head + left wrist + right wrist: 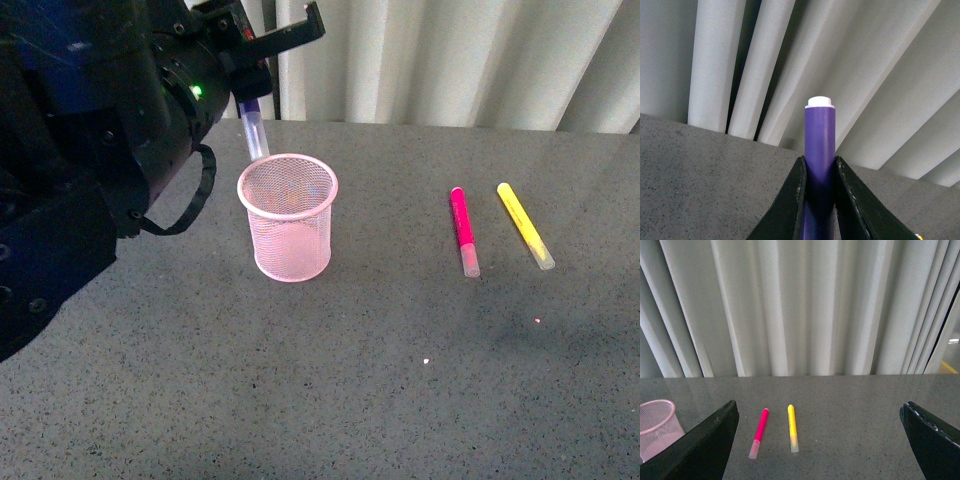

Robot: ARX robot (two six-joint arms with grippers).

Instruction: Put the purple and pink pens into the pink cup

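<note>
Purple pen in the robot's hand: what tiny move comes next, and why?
Probably a small shift bringing it over the opening of the pink cup. The left gripper is shut on the purple pen, pale cap pointing down, but the cap seems to sit at the cup's far rim, not yet inside.

Bare table (350, 390) surrounds the pink cup (288, 215); pink pen (463, 228) and yellow marker (525, 226) lie well aside.

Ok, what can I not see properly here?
Front view: the left arm hides most of the purple pen; whether its cap is over or behind the pink cup is unclear.
Left wrist view: the left gripper covers the pen's lower part; cup out of frame.
Right wrist view: the right gripper and the edge cut off the cup.
</note>
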